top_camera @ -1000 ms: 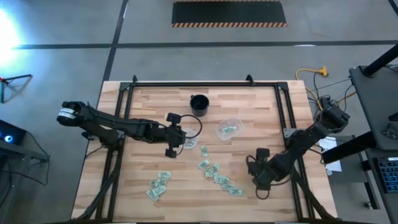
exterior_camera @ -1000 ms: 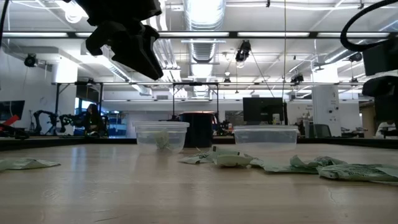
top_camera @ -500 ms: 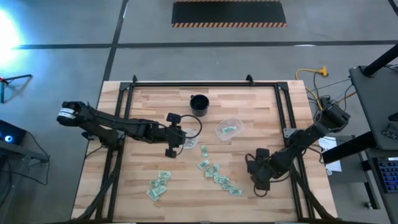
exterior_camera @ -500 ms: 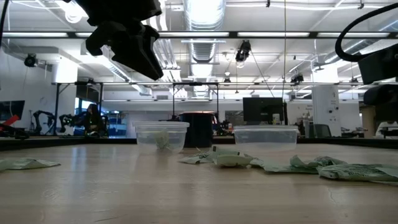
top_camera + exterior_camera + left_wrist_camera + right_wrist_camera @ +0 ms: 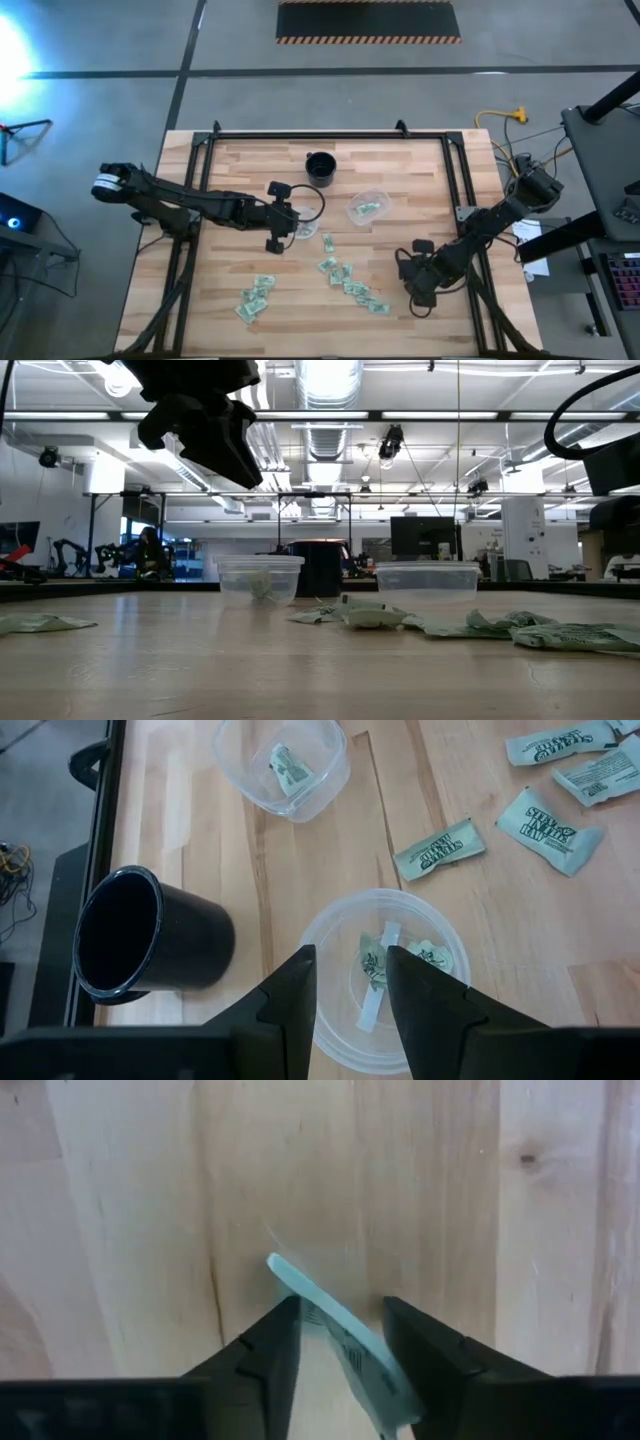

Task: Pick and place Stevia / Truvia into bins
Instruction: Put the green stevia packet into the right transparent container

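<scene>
The packet [image 5: 345, 1342] between the right gripper's [image 5: 340, 1345] fingers runs off the right wrist picture's lower edge, so its far end is unseen, and its print is too blurred to read. In the high view that gripper [image 5: 418, 297] is a dark mass, its fingers too small to tell. In the left wrist view part of the near cup's [image 5: 440, 930] rim is hidden behind the left gripper's [image 5: 350, 985] fingers. In the low view the left gripper [image 5: 205, 425] is cut off by the top edge, and the packets [image 5: 540, 632] lie edge-on, their number unclear.
</scene>
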Motion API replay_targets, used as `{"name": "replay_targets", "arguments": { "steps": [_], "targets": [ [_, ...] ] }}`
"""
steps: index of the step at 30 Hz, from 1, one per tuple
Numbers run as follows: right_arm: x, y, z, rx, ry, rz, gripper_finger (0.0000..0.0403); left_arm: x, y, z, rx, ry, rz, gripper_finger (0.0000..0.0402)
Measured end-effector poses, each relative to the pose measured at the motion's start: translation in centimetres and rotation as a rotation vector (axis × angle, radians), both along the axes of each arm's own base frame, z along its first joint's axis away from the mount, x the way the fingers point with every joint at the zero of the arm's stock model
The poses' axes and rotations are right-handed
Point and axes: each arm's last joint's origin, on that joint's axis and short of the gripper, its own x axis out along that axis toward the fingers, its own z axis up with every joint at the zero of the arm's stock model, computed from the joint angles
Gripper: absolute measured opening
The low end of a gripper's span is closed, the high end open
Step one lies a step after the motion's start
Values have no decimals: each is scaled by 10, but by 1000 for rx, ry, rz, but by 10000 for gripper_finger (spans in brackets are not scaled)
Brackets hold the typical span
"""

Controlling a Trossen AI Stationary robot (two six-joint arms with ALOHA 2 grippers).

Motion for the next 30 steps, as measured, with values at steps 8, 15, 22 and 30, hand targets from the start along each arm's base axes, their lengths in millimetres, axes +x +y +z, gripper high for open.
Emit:
{"name": "replay_targets", "arguments": {
  "steps": [8, 15, 22, 30],
  "targets": [
    [-2, -2, 3, -6, 0, -1, 81, 0, 0, 0, 0, 0, 0, 107],
    [-2, -2, 7, 5, -17, -1, 45, 0, 0, 0, 0, 0, 0, 107],
    [-3, -3, 8, 6, -21, 3, 17, 0, 0, 0, 1, 0, -1, 107],
    [-4, -5, 16, -7, -62, 2, 9, 0, 0, 0, 3, 1, -3, 107]
  ]
}}
